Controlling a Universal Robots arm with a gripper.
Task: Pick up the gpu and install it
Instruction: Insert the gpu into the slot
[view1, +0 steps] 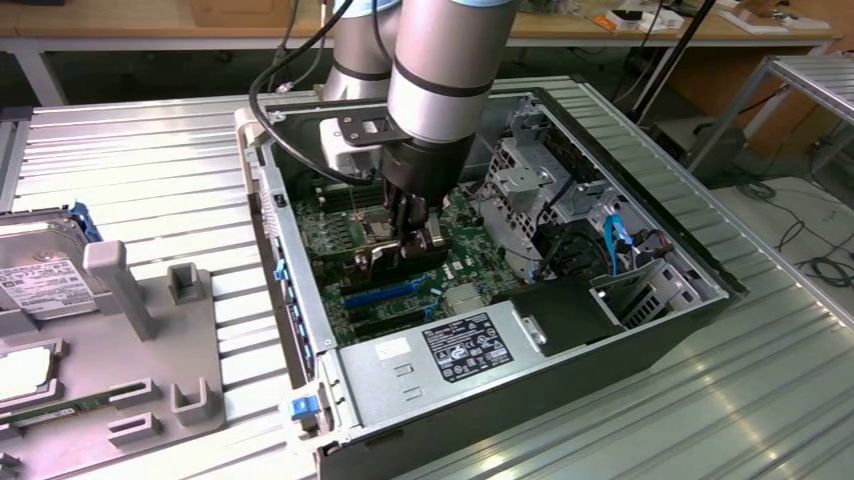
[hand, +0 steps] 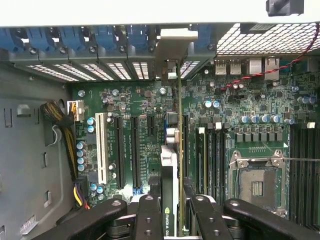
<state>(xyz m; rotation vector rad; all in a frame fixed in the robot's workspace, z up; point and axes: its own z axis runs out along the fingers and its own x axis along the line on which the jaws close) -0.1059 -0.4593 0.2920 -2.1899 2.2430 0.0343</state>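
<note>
The gpu (hand: 170, 160) stands edge-on between my fingers (hand: 150, 215), thin and black, with its silver end bracket (hand: 172, 47) reaching the rear slot openings of the case. My gripper (hand: 175, 217) is opening around it, just above the expansion slots of the green motherboard (hand: 240, 100). In the exterior view my gripper (view1: 416, 235) reaches down into the open computer case (view1: 667, 300), with the black gpu (view1: 387, 264) low over the board. Whether the card's edge sits in a slot is hidden.
A power supply (view1: 441, 350) and drive cage (view1: 534, 185) border the board inside the case. A bare CPU socket (hand: 257, 182) and a white slot (hand: 101, 147) flank the card. At the exterior view's left, a grey fixture (view1: 147, 340) holds a hard drive (view1: 40, 285).
</note>
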